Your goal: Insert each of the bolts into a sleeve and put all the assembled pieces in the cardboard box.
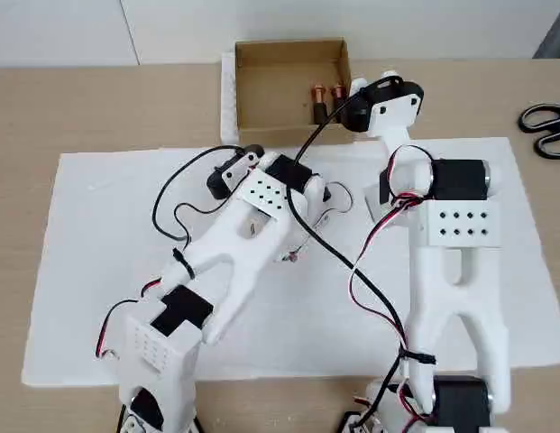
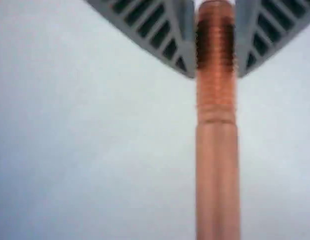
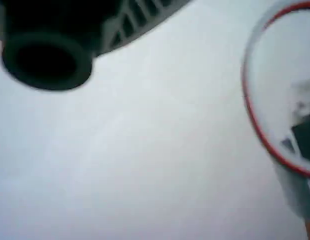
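Observation:
My left gripper (image 2: 216,62) is shut on the threaded end of a copper bolt (image 2: 217,165), which sticks out from between the grey fingers (image 2: 169,35) just above the white cloth. My right gripper (image 3: 70,20) is shut on a black sleeve (image 3: 45,62), its open bore facing the camera, also over the cloth. The cardboard box (image 1: 261,86) stands at the back of the table and holds two copper-and-black assembled pieces (image 1: 326,101) in its right corner. The left arm (image 1: 261,194) is bent over the middle of the cloth. The right arm's wrist (image 1: 388,104) sits beside the box.
A white cloth (image 1: 108,271) covers most of the wooden table. Black scissors (image 1: 546,126) lie at the far right edge. Loose black and red cables (image 1: 338,248) hang between the two arms. A red and white wire loop (image 3: 254,120) curves close to the right gripper.

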Tool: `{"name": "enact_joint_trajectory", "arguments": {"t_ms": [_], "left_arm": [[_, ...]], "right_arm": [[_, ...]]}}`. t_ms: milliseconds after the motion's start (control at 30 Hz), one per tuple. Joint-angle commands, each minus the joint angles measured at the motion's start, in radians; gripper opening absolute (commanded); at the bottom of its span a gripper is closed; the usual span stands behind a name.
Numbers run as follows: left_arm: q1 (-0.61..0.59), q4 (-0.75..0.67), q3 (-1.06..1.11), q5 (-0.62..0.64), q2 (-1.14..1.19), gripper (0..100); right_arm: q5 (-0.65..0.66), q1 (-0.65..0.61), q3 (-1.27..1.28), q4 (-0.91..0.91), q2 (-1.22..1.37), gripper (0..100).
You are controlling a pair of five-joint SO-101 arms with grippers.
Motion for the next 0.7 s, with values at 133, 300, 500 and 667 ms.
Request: {"name": "enact_joint_trajectory", "arguments": {"t_ms": [133,300,500,667], "left_arm": [[-0.005,0.101,-0.059,0.003,-0.009,1],[-0.084,0.107,-0.056,-0.058,-0.009,1],[-0.23,0.137,-0.056,-0.5,-0.009,1],[-0.342,0.137,-0.059,-0.833,-0.009,1]], "right_arm": [[-0.009,0.008,-0.005,-0.016,-0.039,0.5],[-0.009,0.008,-0.005,-0.016,-0.039,0.5],[-0.008,0.008,-0.005,-0.016,-0.039,0.5],[-0.008,0.008,-0.005,-0.016,-0.039,0.5]]}}
